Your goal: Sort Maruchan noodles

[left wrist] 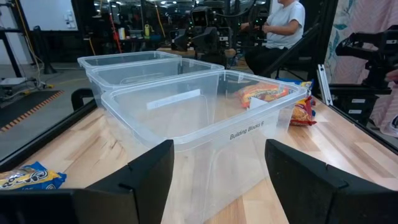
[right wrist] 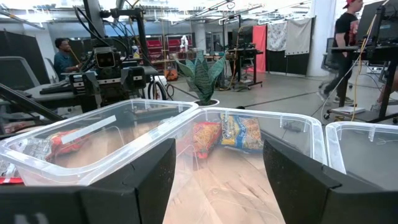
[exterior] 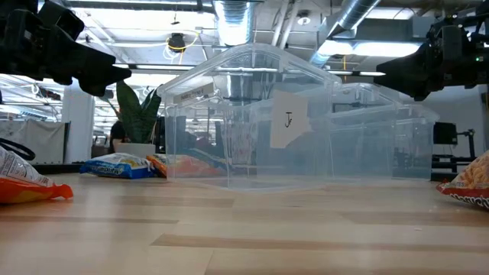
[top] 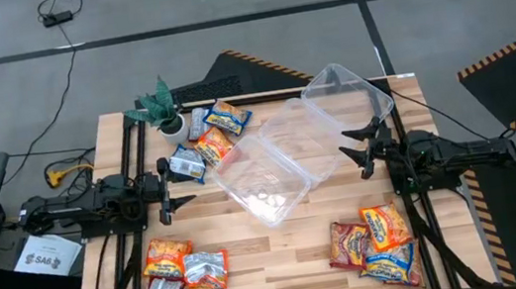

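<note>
Three clusters of Maruchan noodles (top: 187, 279) on wooden table (top: 283, 261), none held. Far left: left gripper (top: 166, 188), fingers spread wide, empty, aimed at clear tubs (top: 263, 179). Near-left corner: heap of orange and silvery packets, long axes mixed. By potted plant (top: 161, 105): blue-and-yellow and orange packets (top: 209, 139), fanned at angles. Centre: three tubs, set diagonally, touching. Near-right: orange and red-brown packets (top: 376, 241), mostly upright. Far right: right gripper (top: 362, 147), fingers wide apart, holding nothing, facing tubs.
</note>
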Tool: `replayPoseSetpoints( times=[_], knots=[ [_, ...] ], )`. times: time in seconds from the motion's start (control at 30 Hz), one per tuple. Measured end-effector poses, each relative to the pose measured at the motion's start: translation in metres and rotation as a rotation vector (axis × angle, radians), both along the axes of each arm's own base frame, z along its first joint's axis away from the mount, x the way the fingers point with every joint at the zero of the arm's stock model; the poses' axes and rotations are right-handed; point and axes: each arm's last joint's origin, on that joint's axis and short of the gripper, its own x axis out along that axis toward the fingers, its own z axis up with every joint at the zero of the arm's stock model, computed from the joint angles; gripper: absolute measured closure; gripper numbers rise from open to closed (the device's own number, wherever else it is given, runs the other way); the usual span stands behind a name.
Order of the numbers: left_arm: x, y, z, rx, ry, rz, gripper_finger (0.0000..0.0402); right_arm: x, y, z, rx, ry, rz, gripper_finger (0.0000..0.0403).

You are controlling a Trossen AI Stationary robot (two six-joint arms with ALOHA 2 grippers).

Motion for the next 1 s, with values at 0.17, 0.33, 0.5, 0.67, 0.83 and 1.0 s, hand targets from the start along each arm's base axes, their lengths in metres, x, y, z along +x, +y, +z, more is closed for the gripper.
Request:
replayPoseSetpoints(
  times=[0.17, 0.33, 0.5, 0.67, 0.83, 1.0],
  knots=[
    [0.0, 0.0, 0.0, 0.0, 0.0, 0.0, 0.0163, 0.0, 0.0, 0.0, 0.0, -0.001, 0.0, 0.0137],
    [0.0, 0.0, 0.0, 0.0, 0.0, 0.0, 0.0163, 0.0, 0.0, 0.0, 0.0, -0.002, 0.0, 0.0137],
    [0.0, 0.0, 0.0, 0.0, -0.001, 0.0, 0.0163, 0.0, 0.0, 0.004, 0.092, -0.078, 0.01, 0.0137],
    [0.0, 0.0, 0.0, 0.0, 0.0, 0.0, 0.0163, -0.004, 0.0, 0.02, 0.271, -0.332, 0.055, 0.0137],
    [0.0, 0.0, 0.0, 0.0, 0.0, 0.0, 0.0163, -0.007, 0.002, 0.034, 0.26, -0.429, 0.123, 0.0137],
    [0.0, 0.0, 0.0, 0.0, -0.001, 0.0, 0.0163, -0.009, 0.006, 0.043, 0.237, -0.432, 0.267, 0.0137]
  ],
)
